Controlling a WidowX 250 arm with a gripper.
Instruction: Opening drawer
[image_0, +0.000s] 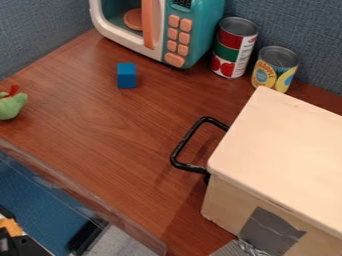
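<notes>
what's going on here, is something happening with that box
Nothing is being handled right now. The wooden box sits at the right of the table with its black handle sticking out toward the middle, and nothing is holding it. Its drawer seems to be shut, though its front is hard to see from this angle. Farther back are a blue block, a toy microwave and two cans, with a green toy at the left.

I see a toy microwave (204, 31), a red can (232, 47) and yellow can (274, 69) — plus a blue cube (126, 76), a green toy (11, 106).
</notes>
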